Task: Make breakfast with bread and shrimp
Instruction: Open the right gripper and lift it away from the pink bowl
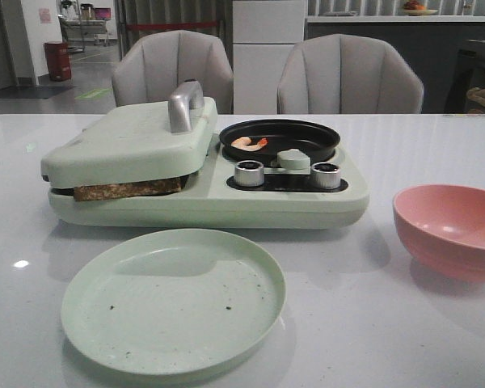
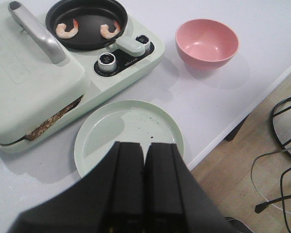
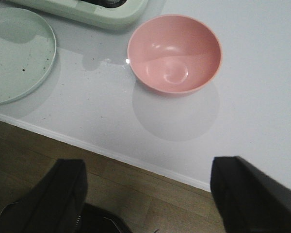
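The closed lid [image 1: 129, 141] of the breakfast maker is hiding most of the bread [image 1: 128, 191], leaving only a dark crust edge peeking out, while the pink bowl [image 1: 453, 229] at three o'clock is being cut off by the front view's edge.

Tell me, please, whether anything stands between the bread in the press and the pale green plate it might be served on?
Yes: the pale green hinged lid lies shut on the brown-crusted bread, only its edge showing. The round pale green plate sits just in front with nothing visible between.
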{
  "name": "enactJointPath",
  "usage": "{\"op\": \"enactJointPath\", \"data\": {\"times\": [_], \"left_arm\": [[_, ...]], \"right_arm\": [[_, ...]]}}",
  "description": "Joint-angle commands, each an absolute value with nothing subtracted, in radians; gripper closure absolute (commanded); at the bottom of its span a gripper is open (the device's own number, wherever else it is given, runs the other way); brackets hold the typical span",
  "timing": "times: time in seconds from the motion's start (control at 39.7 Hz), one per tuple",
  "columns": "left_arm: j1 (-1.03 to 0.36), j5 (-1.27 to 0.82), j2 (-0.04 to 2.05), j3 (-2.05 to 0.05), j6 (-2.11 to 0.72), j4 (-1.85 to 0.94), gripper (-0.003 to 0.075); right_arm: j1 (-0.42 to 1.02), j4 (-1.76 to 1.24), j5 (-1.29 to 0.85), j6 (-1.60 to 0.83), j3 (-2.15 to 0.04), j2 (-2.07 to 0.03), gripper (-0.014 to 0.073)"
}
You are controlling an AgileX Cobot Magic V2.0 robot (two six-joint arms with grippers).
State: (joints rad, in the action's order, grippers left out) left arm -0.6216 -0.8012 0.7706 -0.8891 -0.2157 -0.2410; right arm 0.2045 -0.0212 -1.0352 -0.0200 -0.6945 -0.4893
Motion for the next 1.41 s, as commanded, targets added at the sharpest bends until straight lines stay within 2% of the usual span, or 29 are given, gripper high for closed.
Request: {"op": "enactJointPath", "data": {"times": [0.0,0.1,0.18,0.48,0.55,1.18,1.39], "left_arm": [[-0.627,-0.726,0.768,-0.916,-0.210,-0.264,0.0619],[-0.627,-0.726,0.768,-0.916,-0.210,-0.264,0.0619],[-0.627,-0.726,0.768,-0.916,-0.210,-0.264,0.0619],[-0.627,-0.726,0.768,-0.916,-0.210,-0.264,0.0619],[-0.627,-0.726,0.768,-0.916,-0.210,-0.264,0.0619],[-0.625,-0.726,0.765,-0.916,-0.210,-0.261,0.0619],[-0.568,-0.724,0.720,-0.914,-0.210,-0.263,0.0619]], "right_arm": [[0.204,-0.018,-0.958,-0.026,-0.699,-0.483,-0.0029],[0.204,-0.018,-0.958,-0.026,-0.689,-0.483,-0.0014],[0.204,-0.018,-0.958,-0.026,-0.689,-0.483,0.0038],[0.204,-0.018,-0.955,-0.026,-0.687,-0.483,0.0466],[0.204,-0.018,-0.953,-0.026,-0.685,-0.483,0.0545],[0.204,-0.027,-0.931,-0.026,-0.685,-0.483,0.0552],[0.204,-0.027,-0.931,-0.026,-0.685,-0.483,0.0552]]}}
